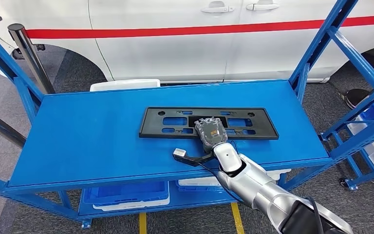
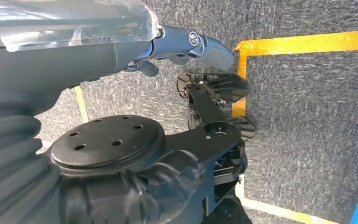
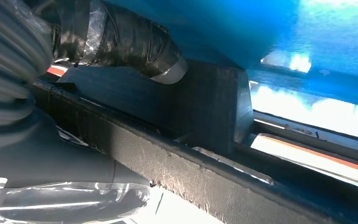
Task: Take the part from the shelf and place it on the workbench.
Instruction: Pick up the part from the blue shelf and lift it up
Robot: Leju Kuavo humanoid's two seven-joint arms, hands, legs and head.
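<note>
From the head camera I see my right arm [image 1: 268, 195] coming up from the lower right, silver, with a black cable running along it to a small white-tipped connector [image 1: 180, 153] that sits over the near part of the shelf top. The right hand [image 1: 210, 131] lies on the near long edge of the part [image 1: 209, 123], a flat black rectangular frame with cut-out slots, which is tilted, its near edge raised off the top level of the blue shelf [image 1: 87, 141], about mid-width and a little to the right. In the right wrist camera a thumb [image 3: 135, 44] presses against the dark face of the part [image 3: 205, 107] while its long bar crosses in front of the hand, so the hand is gripping the frame's edge. The left hand [image 2: 186, 44] hangs over grey carpet marked with yellow floor tape [image 2: 307, 42]; whether it is spread or curled I cannot tell. Below the top level, blue and white bins [image 1: 126, 195] sit on the lower tier. Behind the shelf stands a white car [image 1: 199, 39] with a red stripe along its doors.
</note>
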